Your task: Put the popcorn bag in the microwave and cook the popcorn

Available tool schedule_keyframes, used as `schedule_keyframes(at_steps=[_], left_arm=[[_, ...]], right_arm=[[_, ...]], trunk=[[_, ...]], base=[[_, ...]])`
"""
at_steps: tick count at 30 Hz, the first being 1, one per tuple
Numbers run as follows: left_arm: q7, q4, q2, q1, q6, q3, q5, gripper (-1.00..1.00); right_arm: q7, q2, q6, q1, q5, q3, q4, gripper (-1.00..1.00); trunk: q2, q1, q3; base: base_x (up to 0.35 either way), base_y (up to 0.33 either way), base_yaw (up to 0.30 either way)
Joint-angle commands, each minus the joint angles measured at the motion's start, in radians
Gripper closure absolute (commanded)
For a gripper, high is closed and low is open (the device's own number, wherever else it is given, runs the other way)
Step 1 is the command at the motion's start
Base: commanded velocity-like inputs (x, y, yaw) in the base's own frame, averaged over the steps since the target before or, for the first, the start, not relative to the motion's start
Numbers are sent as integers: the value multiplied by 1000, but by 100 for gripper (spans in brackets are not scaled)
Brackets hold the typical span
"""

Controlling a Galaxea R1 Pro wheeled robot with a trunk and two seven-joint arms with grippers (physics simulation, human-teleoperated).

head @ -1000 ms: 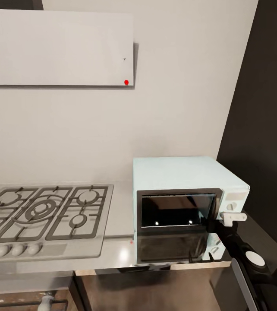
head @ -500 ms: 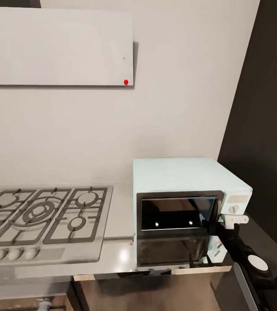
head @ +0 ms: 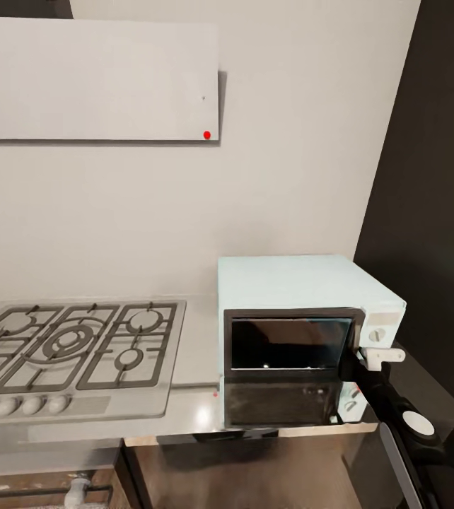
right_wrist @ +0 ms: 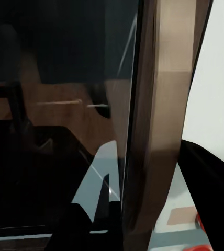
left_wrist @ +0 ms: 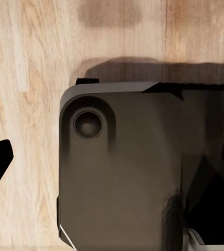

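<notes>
Now the right arm (head: 397, 413) reaches up from the near right corner to the microwave (head: 305, 332), which sits at the counter's (head: 191, 413) right end. Its gripper (head: 347, 367) is at the door's right edge; its grip cannot be told. The door has tipped further open than before.

Right arm (head: 397, 417): black jointed links with a white round cap and white wrist block (left-wrist view: dark rounded housing).
</notes>
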Motion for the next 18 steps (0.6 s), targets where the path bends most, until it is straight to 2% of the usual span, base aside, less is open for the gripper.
schedule_keyframes(at_steps=[1,18], left_arm=[[0,-1,-1,0,-1,0,2,-100],[0,-1,-1,0,-1,0,2,-100]], right_arm=[[7,0,5,-1,-14,0,-2,100],[7,1,4,0,-15,0,-2,100]], trunk=[[-1,0,-1],[-1,0,-1]], base=[[-2,0,0],[-86,0,0]])
